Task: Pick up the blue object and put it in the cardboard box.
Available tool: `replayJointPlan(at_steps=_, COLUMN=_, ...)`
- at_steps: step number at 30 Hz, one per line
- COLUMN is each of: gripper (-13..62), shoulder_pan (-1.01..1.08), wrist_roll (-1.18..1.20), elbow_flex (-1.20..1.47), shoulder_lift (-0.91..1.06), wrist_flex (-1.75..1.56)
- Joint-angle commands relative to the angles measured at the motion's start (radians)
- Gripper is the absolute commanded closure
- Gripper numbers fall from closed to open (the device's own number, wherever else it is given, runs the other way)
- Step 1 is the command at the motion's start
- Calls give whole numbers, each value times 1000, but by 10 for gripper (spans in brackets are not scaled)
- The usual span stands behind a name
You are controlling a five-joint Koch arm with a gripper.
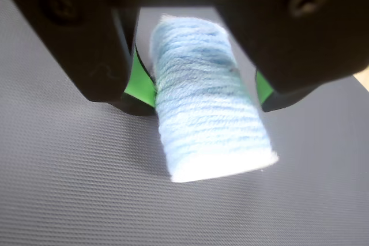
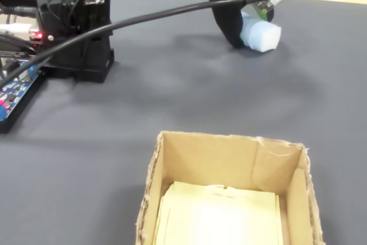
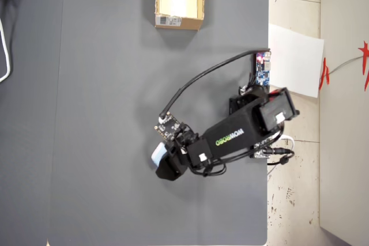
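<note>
The blue object is a pale blue, yarn-like soft block lying on the dark grey mat, its far end between my black jaws. My gripper is open around it: the left green pad touches its side, while a strip of mat shows between it and the right green pad. In the fixed view the blue object pokes out from under the gripper at the top, right of centre. The cardboard box stands open and near, with a pale yellow floor. From overhead the cardboard box is far from the blue object.
The arm's black base and a circuit board stand at the left of the fixed view. A black cable arcs from there to the wrist. Overhead, the mat's right edge borders the pale floor.
</note>
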Motion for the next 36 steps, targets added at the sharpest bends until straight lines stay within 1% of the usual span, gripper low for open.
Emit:
replayJointPlan(at_steps=1, gripper=234, shoulder_pan=3, wrist_roll=31, elbow_flex=-41, shoulder_lift=-8, wrist_flex=-67)
replayJointPlan(at_steps=4, gripper=352, shoulder_pan=8, wrist_roll=26, elbow_flex=-18, shoulder_lift=-5, wrist_flex=-124)
replayJointPlan(at_steps=5, gripper=409, shoulder_pan=11, wrist_roll=25, elbow_flex=9, shoulder_lift=8, wrist_flex=-181)
replayJointPlan(at_steps=6, gripper=432, shoulder_pan=15, wrist_roll=25, elbow_flex=29, shoulder_lift=20, wrist_flex=-218)
replayJointPlan(at_steps=12, gripper=437, shoulder_pan=52, wrist_roll=18, elbow_flex=130, shoulder_lift=124, wrist_flex=-336)
replayJointPlan(at_steps=16, gripper=437, shoulder_pan=98, wrist_roll=15, elbow_flex=242, shoulder_lift=209, wrist_flex=-566)
replayJointPlan(at_steps=23, gripper=436, shoulder_pan=215, wrist_roll=-81, elbow_flex=492, shoulder_lift=439, wrist_flex=-825)
replayJointPlan(at_steps=25, gripper=436, shoulder_pan=255, wrist_roll=-120, elbow_flex=554, shoulder_lift=508, wrist_flex=-856)
replayJointPlan(at_steps=30, gripper=436, shoulder_pan=365, wrist_roll=-141, elbow_flex=723, shoulder_lift=680, wrist_flex=-899)
replayJointPlan(at_steps=33, gripper=436, shoulder_pan=416, wrist_roll=-141, elbow_flex=824, shoulder_lift=758, wrist_flex=-980)
replayJointPlan(at_steps=36, gripper=436, shoulder_pan=443, wrist_roll=-179, elbow_flex=864, shoulder_lift=833, wrist_flex=-980)
